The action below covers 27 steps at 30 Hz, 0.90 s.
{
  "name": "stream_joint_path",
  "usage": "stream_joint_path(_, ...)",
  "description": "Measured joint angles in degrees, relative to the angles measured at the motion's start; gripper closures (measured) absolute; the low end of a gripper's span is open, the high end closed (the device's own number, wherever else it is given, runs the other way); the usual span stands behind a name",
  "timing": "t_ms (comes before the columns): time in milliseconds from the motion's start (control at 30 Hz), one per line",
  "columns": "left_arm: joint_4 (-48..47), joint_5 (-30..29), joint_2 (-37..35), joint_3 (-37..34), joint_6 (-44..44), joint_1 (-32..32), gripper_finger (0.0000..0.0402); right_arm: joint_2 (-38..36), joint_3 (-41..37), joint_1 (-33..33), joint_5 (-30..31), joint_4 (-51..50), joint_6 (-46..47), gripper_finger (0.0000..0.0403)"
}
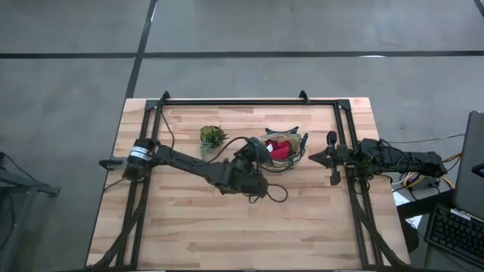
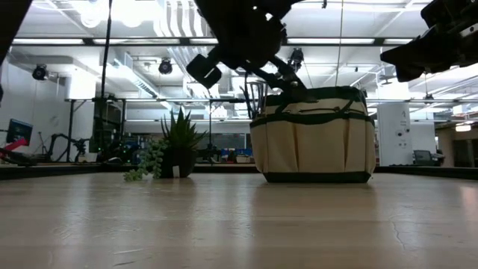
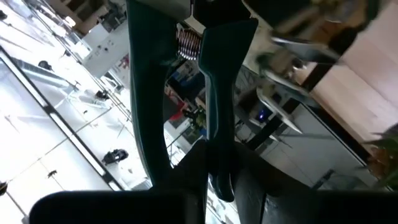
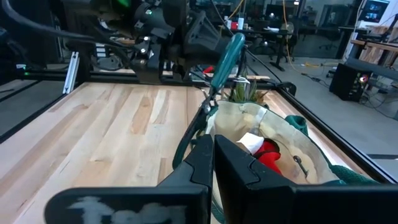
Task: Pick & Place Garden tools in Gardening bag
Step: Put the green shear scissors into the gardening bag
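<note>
No readable text, labels, brands or numbers anywhere; white tag (image 4: pixel 252 142) inside the gardening bag (image 4: pixel 292 155) is too small to read.

Left gripper (image 1: pixel 259 153) clamped mid-table, arm outstretched; right gripper (image 1: pixel 311 158) closed, parked beside.

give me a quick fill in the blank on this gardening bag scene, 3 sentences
1. The left gripper holds the ____-handled pruners over the gardening bag.
2. Something ____ in colour already lies inside the bag.
3. The small plant stands on the table on the bag's ____ side in the high view.

Missing words: green; red; left
</note>
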Motion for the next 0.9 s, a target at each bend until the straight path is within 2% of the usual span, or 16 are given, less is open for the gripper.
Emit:
stream_joint_path(233,3.2,2.3,0.1,-0.3,7.0,0.5,0.0351,0.0,0.0,0.0,0.0,0.0,-0.1,0.0394)
stream_joint_path(333,4.7,3.3,0.2,-0.9,7.0,2.2,0.0351,0.0,0.0,0.0,0.0,0.0,0.0,0.0394)
stream_joint_path(567,5.2,-2.7,0.2,-1.6,1.9,6.6,0.0351,0.0,0.0,0.0,0.0,0.0,-0.1,0.0394)
stream_joint_path(700,5.6,-1.4,0.2,-1.6,1.9,7.2,0.0351,0.0,0.0,0.0,0.0,0.0,-0.1,0.0394)
stream_joint_path(900,5.7,0.9,1.8,-2.7,7.1,6.6,0.0351,0.0,0.0,0.0,0.0,0.0,0.0,0.0394)
